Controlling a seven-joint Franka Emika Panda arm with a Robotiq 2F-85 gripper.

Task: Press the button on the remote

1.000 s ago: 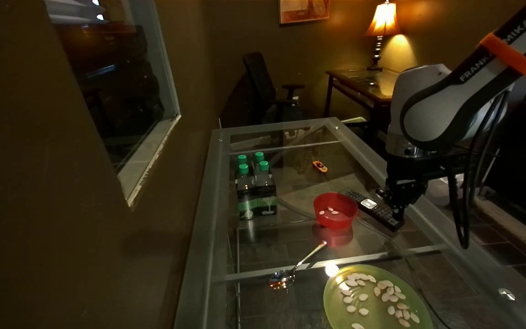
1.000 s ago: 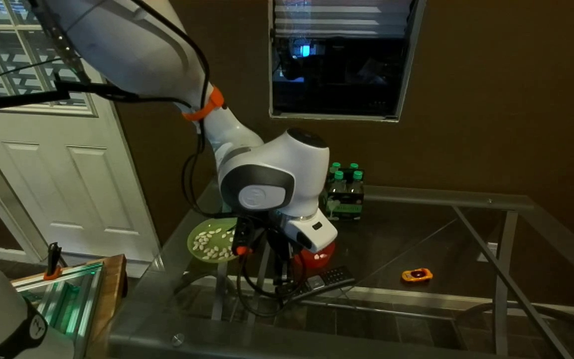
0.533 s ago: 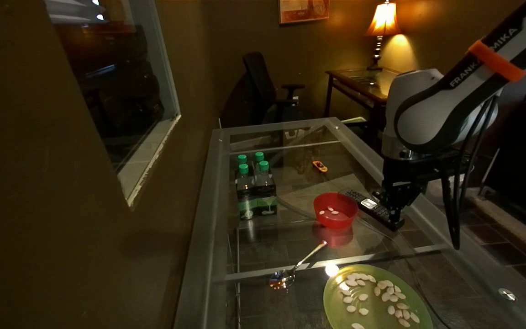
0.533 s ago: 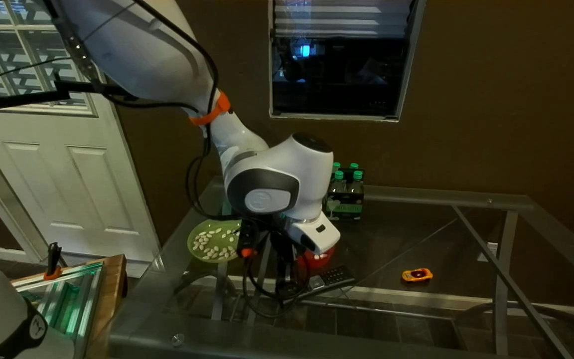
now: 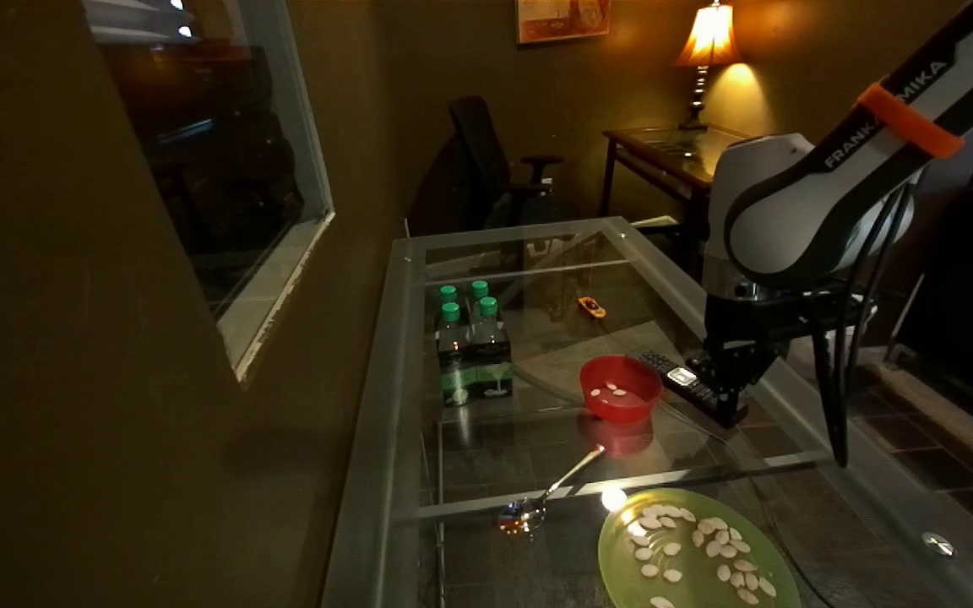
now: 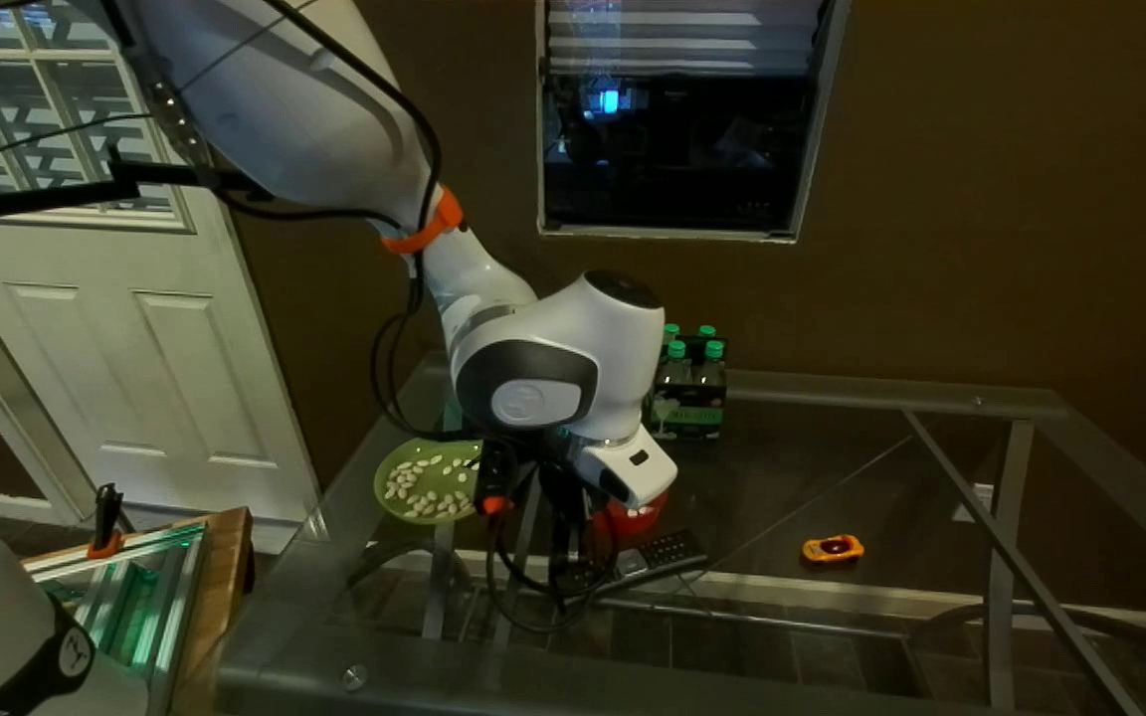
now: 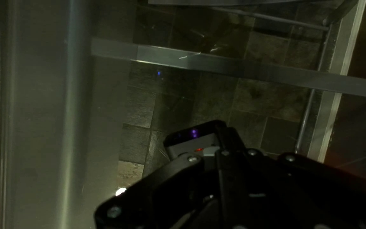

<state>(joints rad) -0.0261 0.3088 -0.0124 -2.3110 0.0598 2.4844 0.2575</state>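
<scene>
Close by the table's long edge, on the side away from the wall, a black remote, flat and aslant, with a silver patch near mid-length. Over the end nearest that edge, the gripper, pointing down, clenched, with fingers drawn together. Cannot tell whether touching the remote or just above. In the wrist view, beside the fingers, a dark end of the remote with violet spots, then a grey strip with a red fleck.

Just beside the remote, on the wall side, a red cup with a few pale seeds. Near one short edge, a green plate strewn with more seeds. Between cup and plate, toward the wall-side edge, a spoon. Near that edge, a carrier with upright green-capped bottles. Toward the opposite short edge, apart from the remote, a small orange thing. Beyond that short edge, a chair and a desk with a lit lamp.
</scene>
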